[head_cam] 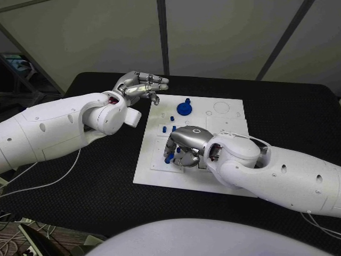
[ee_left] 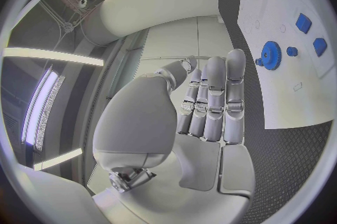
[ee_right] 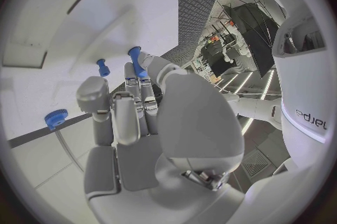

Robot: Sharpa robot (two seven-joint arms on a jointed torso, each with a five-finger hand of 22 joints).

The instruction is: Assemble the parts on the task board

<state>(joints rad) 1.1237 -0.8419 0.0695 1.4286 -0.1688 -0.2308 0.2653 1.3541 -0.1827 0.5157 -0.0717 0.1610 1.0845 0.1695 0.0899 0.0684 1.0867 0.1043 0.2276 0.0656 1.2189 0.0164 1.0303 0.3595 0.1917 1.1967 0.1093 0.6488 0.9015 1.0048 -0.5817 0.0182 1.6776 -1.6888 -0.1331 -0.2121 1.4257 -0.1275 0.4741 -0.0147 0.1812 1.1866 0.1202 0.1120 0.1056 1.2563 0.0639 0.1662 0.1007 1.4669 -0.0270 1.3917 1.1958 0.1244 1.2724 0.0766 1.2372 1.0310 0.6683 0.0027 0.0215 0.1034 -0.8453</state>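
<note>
A: Black table (head_cam: pixel 78 176), pale wall panels behind, and the white task board (head_cam: pixel 224 114) sits dead centre. Where's the action?

B: At about seven o'clock on the board. The right hand (head_cam: pixel 184 146) is curled down over the near-left corner, and the right wrist view shows a blue peg (ee_right: pixel 135 61) pinched at its fingertips (ee_right: pixel 144 73), standing roughly upright.

A: So it's gripping a part. And the left hand (head_cam: pixel 142 85)?

B: Hovering off the board's far-left corner, around eleven o'clock, fingers lying together and lightly curled with nothing in them. Holding nothing, clear of the work.

A: Other parts?

B: A blue gear (head_cam: pixel 184 108) stands on the board near twelve o'clock, with small blue pieces (head_cam: pixel 169 128) between it and the right hand. A second little blue peg (ee_right: pixel 103 67) sits just beyond the held one.

A: How should this step go?

B: I'd judge it's an insertion. Keep the peg vertical, line it up over its hole before pressing, and go down gently; a tilted peg will likely jam. I can't tell whether its tip is seated yet.
</note>
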